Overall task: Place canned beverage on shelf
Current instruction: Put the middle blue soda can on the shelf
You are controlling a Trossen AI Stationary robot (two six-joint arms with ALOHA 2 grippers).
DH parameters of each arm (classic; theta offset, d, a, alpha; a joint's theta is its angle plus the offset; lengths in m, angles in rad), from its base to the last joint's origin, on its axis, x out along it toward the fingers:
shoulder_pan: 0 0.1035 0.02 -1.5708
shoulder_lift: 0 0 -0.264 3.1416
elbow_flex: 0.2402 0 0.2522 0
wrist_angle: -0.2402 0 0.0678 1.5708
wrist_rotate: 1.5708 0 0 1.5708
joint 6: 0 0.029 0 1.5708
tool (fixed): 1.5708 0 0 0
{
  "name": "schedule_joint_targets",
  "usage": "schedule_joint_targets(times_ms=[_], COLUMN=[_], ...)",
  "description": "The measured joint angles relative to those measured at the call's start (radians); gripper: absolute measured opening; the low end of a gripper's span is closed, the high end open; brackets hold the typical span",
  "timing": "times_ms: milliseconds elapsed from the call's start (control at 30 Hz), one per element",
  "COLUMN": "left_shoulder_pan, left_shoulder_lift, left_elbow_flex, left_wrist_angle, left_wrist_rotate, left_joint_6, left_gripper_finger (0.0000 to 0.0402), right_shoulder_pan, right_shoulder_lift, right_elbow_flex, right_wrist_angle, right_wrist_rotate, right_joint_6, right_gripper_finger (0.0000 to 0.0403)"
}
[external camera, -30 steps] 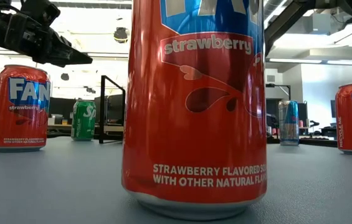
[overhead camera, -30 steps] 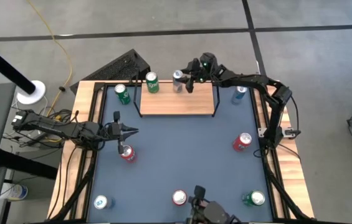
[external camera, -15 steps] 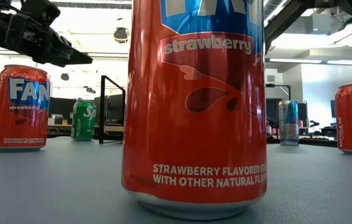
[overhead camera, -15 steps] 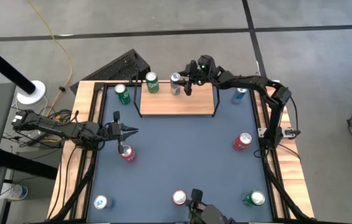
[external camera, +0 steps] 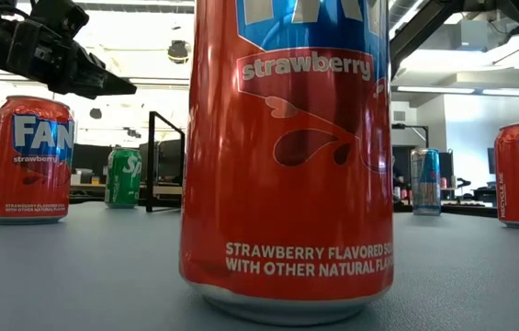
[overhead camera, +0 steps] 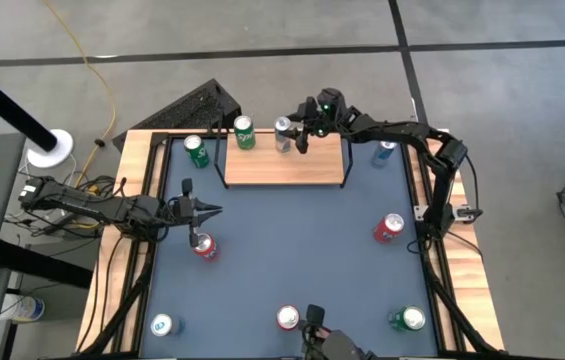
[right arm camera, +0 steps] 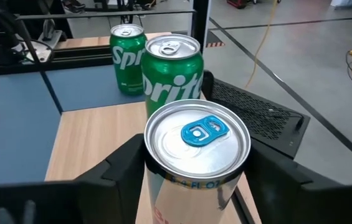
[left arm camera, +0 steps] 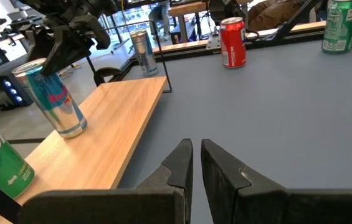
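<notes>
The shelf (overhead camera: 282,168) is a light-wood board with black wire ends at the table's far edge. On its far side a silver canned beverage (right arm camera: 197,137) stands upright, beside a green Sprite can (overhead camera: 245,132). My right gripper (overhead camera: 297,133) reaches in from the right, nearly level. It is open, with one finger on either side of the silver can's upper body. My left gripper (overhead camera: 202,210) hangs shut above the table's left side, near a red can (overhead camera: 205,246), and touches nothing. My right gripper has the silver can's upper wall (right arm camera: 163,180) between its two fingers (right arm camera: 123,165), coming at it from the table's right. The can's rim hides the inner faces of the fingers, so I cannot tell whether they touch it. The can stands on the shelf board.
Loose cans stand around the table: green (overhead camera: 196,150) left of the shelf, blue-silver (overhead camera: 385,152) right of it, red (overhead camera: 389,227) at right, and red (overhead camera: 288,318), green (overhead camera: 409,319) and blue (overhead camera: 164,325) along the near edge. The shelf's right half is bare wood.
</notes>
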Motion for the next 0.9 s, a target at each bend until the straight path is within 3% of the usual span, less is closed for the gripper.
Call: schedule_joint_targets(times_ms=[900], left_shoulder_pan=[0.000], left_shoulder_lift=[0.000], left_elbow_flex=[0.000], left_wrist_angle=[0.000], left_wrist_rotate=[0.000], left_joint_6=[0.000], left_gripper_finger=[0.0023], right_shoulder_pan=[0.000], right_shoulder_lift=[-0.006], right_elbow_flex=[0.001], right_wrist_angle=[0.032], right_wrist_rotate=[0.018], right_joint_6=[0.005], right_gripper_finger=[0.0255])
